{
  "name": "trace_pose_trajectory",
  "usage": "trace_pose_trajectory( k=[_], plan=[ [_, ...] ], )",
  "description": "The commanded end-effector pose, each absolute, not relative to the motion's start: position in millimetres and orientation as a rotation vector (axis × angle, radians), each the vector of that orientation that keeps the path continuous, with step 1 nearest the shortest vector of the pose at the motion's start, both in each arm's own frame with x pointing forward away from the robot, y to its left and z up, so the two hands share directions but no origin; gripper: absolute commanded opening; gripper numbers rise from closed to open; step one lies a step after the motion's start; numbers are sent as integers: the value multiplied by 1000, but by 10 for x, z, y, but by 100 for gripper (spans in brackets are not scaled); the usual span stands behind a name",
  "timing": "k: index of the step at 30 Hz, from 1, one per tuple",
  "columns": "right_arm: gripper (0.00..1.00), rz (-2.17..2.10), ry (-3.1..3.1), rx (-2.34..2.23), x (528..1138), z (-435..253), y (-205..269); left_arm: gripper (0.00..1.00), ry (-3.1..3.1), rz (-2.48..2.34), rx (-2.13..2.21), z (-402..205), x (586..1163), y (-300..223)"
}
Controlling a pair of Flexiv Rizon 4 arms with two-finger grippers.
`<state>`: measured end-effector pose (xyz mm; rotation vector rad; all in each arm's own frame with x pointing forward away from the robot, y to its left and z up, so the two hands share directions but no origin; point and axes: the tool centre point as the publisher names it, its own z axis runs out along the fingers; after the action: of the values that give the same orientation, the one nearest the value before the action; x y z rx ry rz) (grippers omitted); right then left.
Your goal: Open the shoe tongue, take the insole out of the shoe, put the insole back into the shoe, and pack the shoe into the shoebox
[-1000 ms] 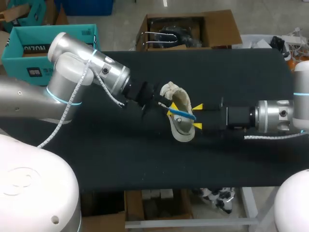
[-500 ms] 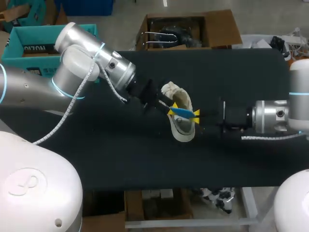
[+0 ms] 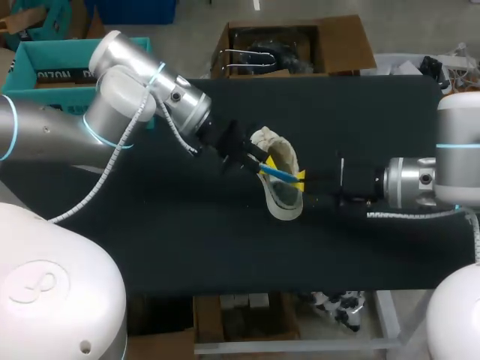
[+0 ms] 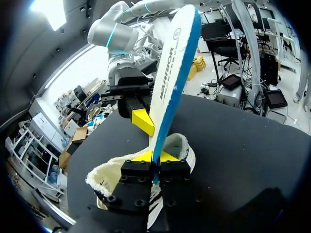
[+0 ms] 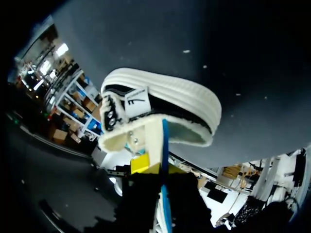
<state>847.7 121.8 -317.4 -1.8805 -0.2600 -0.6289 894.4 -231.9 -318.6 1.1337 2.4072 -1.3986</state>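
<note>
— Where is the shoe?

— The shoe (image 3: 283, 196) sits near the middle of the black table (image 3: 187, 232), sole down as far as my right wrist view shows. Its fleecy mouth is open upward.

— And the insole?

— The insole (image 3: 281, 174) is cream with a blue edge. From above it lies across the shoe's mouth, running from about ten o'clock to four o'clock. I cannot tell whether any of it is inside the shoe.

— What is your left pincer doing?

— My left gripper (image 3: 262, 169) comes at the shoe from ten o'clock and is clenched on one end of the insole. In its own wrist view a yellow tip presses each face, with the shoe just under the fingers.

— And the right one?

— My right gripper (image 3: 300, 177) comes in from three o'clock and grasps the insole too. Its wrist view shows yellow on both sides of the insole, with the shoe just ahead. From my left wrist, one right finger (image 4: 143, 121) lies flat against the insole.
</note>
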Motion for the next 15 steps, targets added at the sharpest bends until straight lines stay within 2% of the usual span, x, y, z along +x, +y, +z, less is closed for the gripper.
trace_pose_trajectory(
  k=[1,15],
  plan=[
    [0,-636,-255,-1876,8521,-3240,1281,0,2425,-1404,1152,-3249,9019,-2370],
    [0,-657,-253,-1859,8676,-3358,1194,0,2451,-1398,1169,-3253,8919,-2341]
  ],
)
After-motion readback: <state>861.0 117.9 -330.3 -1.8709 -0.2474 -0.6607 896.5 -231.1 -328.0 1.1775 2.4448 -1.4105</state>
